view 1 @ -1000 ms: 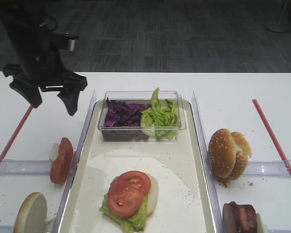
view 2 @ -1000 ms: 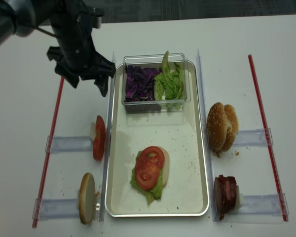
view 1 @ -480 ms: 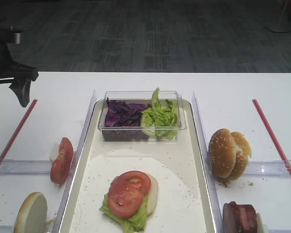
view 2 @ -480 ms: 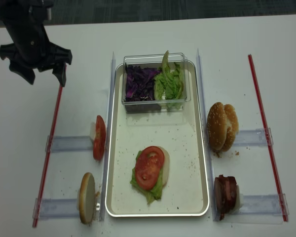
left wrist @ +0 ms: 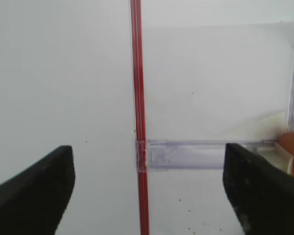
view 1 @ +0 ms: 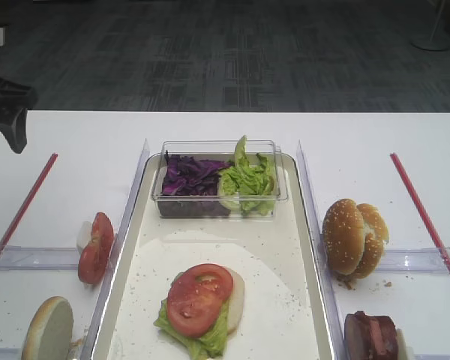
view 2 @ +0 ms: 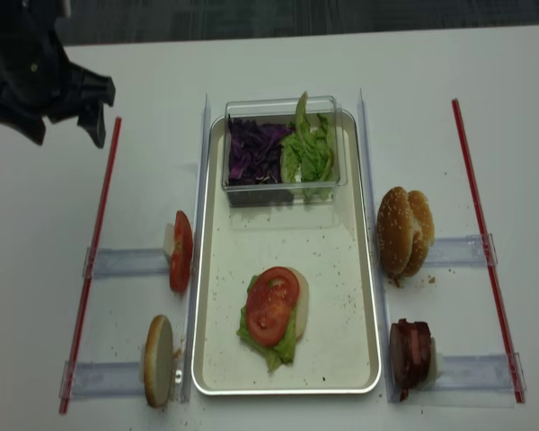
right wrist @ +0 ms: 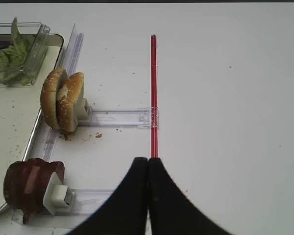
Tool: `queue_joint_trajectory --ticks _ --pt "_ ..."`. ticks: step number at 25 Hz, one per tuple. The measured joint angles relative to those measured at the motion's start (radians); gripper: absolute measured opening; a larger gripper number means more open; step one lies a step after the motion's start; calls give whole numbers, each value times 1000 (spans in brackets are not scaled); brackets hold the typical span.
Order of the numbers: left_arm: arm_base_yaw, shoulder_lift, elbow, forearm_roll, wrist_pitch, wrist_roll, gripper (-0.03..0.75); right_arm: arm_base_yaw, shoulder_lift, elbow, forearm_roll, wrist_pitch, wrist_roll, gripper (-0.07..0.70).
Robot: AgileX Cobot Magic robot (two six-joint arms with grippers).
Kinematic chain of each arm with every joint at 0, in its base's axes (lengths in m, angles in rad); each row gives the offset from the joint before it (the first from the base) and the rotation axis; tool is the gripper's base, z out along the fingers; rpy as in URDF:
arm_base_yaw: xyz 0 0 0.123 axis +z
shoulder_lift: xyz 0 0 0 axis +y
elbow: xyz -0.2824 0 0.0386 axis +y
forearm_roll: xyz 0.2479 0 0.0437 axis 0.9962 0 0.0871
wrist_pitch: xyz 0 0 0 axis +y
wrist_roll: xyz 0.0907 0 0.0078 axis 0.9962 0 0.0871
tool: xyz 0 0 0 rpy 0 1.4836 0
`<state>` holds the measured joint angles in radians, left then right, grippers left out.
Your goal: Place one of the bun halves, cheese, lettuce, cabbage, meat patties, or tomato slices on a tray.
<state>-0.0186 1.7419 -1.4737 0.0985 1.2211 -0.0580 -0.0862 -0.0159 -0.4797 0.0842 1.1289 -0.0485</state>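
A: Nearest, what lay in the tray?
B: A bun half under lettuce and two tomato slices, toward six o'clock; patties stood outside at four.
A: And farther back?
B: Cabbage in the tub at twelve. The left gripper, at ten o'clock, hung wide open and empty; the right gripper was closed, holding nothing.
A: The step?
B: Probably between placements; a patty likely needed fetching next.

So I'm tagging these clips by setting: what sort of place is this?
Probably a lab bench staged as a burger-assembly station, not a real kitchen: a plain white table marked with straight red strips, sesame-seeded bun halves standing in clear plastic holders, and grey office carpet behind.
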Motion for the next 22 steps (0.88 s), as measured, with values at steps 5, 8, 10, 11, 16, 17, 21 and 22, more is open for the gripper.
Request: queue_joint_trajectory --ticks 5,8,10,11,16,17,21,22 --pt "0 -148 162 2 0 -6 566 0 0 0 0 0 0 364" --pt "0 -261 302 2 0 -15 566 0 0 0 0 0 0 364" --pt "0 -344 391 -1 1 -17 566 0 0 0 0 0 0 364" --pt "0 -392 437 -4 1 -19 566 0 0 0 0 0 0 364" --pt "0 -645 631 -6 5 -46 566 0 0 0 0 0 0 364" --pt "0 -690 667 -6 5 -57 566 0 0 0 0 0 0 364" --pt "0 -897 780 -6 12 -92 566 0 0 0 0 0 0 364" --pt "0 -950 802 -6 14 -98 566 0 0 0 0 0 0 364"
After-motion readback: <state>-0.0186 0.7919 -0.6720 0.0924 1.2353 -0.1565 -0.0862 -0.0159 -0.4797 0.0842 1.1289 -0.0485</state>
